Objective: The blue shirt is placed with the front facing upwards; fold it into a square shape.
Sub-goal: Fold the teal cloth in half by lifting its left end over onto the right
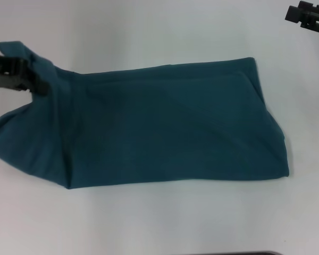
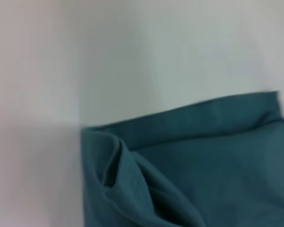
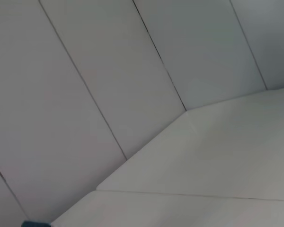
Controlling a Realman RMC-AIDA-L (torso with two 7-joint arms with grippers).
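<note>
The blue shirt [image 1: 165, 125] lies across the white table [image 1: 159, 223] as a long folded band, plain side up, with no letters or collar showing. Its left end is raised and bunched around my left gripper [image 1: 22, 73], which is shut on the cloth there. From that grip the fabric drapes down to the table. The left wrist view shows the shirt [image 2: 203, 165] from close by, with a curled, lifted fold at its near corner. My right gripper [image 1: 310, 17] hangs at the far right, well off the shirt.
The white table runs on all sides of the shirt. The right wrist view shows the bare tabletop [image 3: 213, 151] meeting panelled white walls [image 3: 85, 71], with a sliver of teal cloth [image 3: 35, 223] at one edge.
</note>
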